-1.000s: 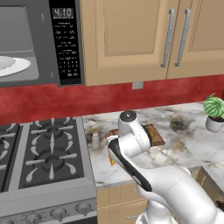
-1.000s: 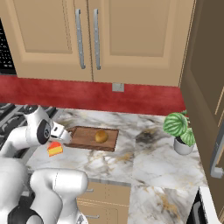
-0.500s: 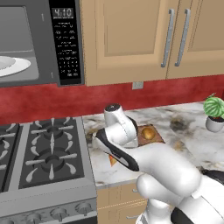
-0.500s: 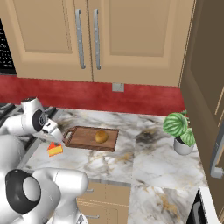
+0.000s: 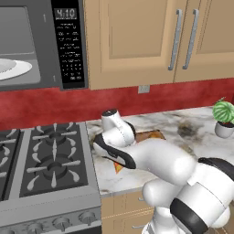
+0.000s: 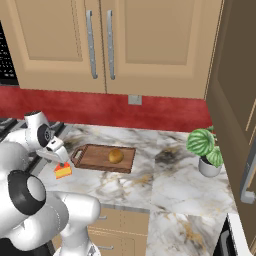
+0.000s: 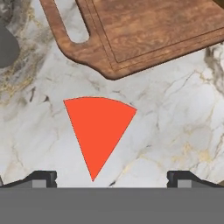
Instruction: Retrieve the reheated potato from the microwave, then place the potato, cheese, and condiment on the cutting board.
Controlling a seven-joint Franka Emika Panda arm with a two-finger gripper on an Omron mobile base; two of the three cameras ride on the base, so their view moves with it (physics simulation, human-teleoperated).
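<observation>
The potato (image 6: 116, 156) lies on the cutting board (image 6: 97, 159), which is also in the hand view (image 7: 148, 30) with its looped handle toward the cheese. The cheese (image 7: 98, 129) is a red-topped wedge on the marble, just off the handle end, with its orange side in the right base view (image 6: 63, 171). My gripper (image 7: 111, 179) hangs open right above the cheese (image 5: 119, 167), one fingertip (image 7: 41, 178) on each side, holding nothing. A grey rounded shape at the hand view's left edge looks like the condiment (image 7: 6, 46). The microwave (image 5: 41, 45) shows its white plate (image 5: 13, 68).
A gas stove (image 5: 45, 160) borders the counter on the left. A potted plant (image 6: 205, 147) stands at the counter's right end. Wooden wall cabinets (image 6: 110, 45) hang above. Bare marble (image 6: 165, 180) stretches between the board and the plant.
The arm has swung left, away from the board, and brought the hand over the cheese. The jaws have stayed open. The potato has stayed on the board.
</observation>
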